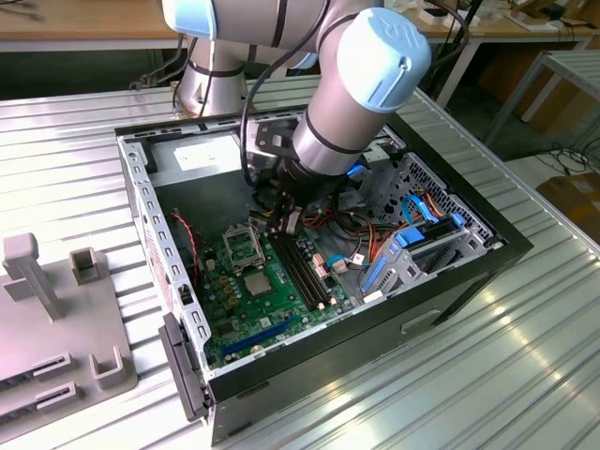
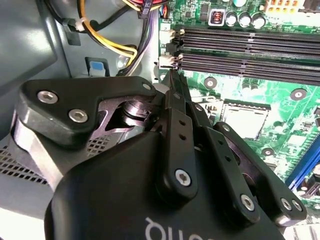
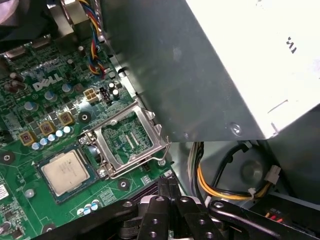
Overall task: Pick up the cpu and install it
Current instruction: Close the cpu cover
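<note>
hand (image 3: 167, 187) clenched and empty above the motherboard (image 1: 258, 291), cpu (image 3: 65, 171) seated in socket beside the open metal load frame (image 3: 131, 142)

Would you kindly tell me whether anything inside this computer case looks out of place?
The socket's metal frame is swung open, off the cpu, which lies flat and uncovered on the green board. The pincer hangs apart from both. Nothing looks damaged.

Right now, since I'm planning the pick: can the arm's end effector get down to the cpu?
Probably yes. The cpu lies face-up on the green board with nothing over it, and the end effector hovers close by, near the memory slots.
</note>
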